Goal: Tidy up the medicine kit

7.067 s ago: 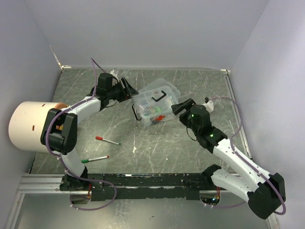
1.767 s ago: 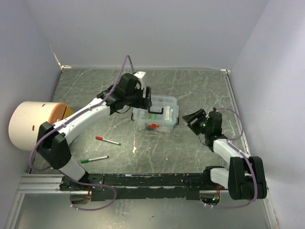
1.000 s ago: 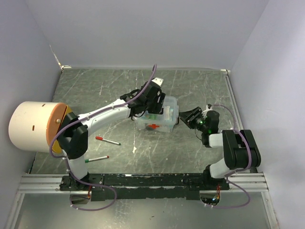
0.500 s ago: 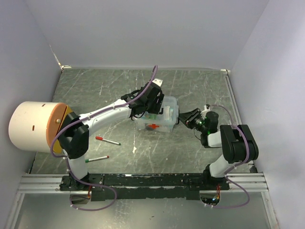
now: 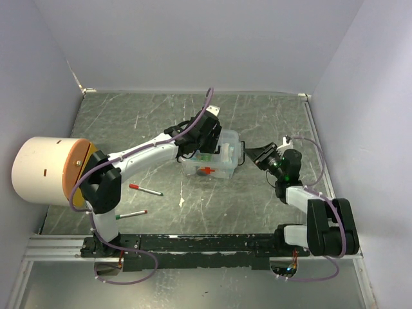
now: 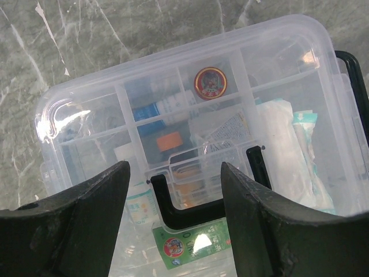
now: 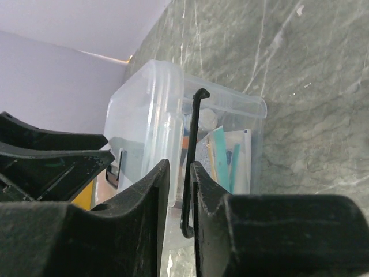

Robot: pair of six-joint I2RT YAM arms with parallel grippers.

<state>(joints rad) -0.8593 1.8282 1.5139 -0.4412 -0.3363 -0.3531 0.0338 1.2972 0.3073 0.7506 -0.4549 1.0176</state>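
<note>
On the grey marbled table (image 5: 270, 112) sits the clear, black-handled medicine kit (image 5: 217, 165).

The small clear rectangular plastic box (image 6: 190, 69) is glossy and see-through, with bright glare on its smooth lid. Its black U-shaped handle (image 6: 158, 196) and thin black clip (image 7: 199, 92) look like smooth plastic. Inside, a green packet (image 6: 193, 245) shines like foil. The dark grey veined desk (image 5: 148, 109) looks stone-like with a soft sheen. The fingers (image 6: 69, 231) of the left pincer (image 6: 174, 173) are matt, faintly grainy black plastic.
</note>
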